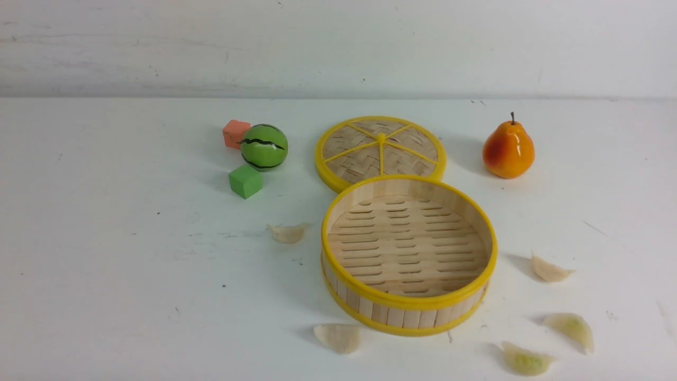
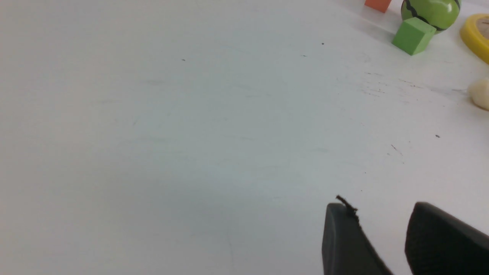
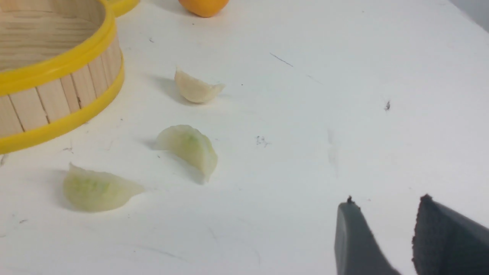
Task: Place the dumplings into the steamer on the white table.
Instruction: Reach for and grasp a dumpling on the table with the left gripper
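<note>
The left gripper (image 2: 382, 219) is seen with its dark fingers spread, nothing pinched between them, above bare white table (image 2: 153, 133). The right gripper (image 3: 386, 214) is likewise spread and empty (a frayed speck shows at one fingertip).

Near the right gripper, the near green dumpling (image 3: 97, 187) and the far green dumpling (image 3: 191, 147) are laid on the table, with the right cream dumpling (image 3: 196, 89) beyond them. All three lie to the right of the steamer (image 1: 410, 302). The front cream dumpling (image 1: 338, 337) is placed just before its wall, and the left cream dumpling (image 1: 288, 233) to its left.

Behind the steamer a woven lid (image 1: 381, 145) is laid flat. A pear (image 1: 508, 151) is stood to the right. A watermelon ball (image 1: 264, 146), green cube (image 1: 245, 181) and orange cube (image 1: 235, 132) are grouped to the left.
</note>
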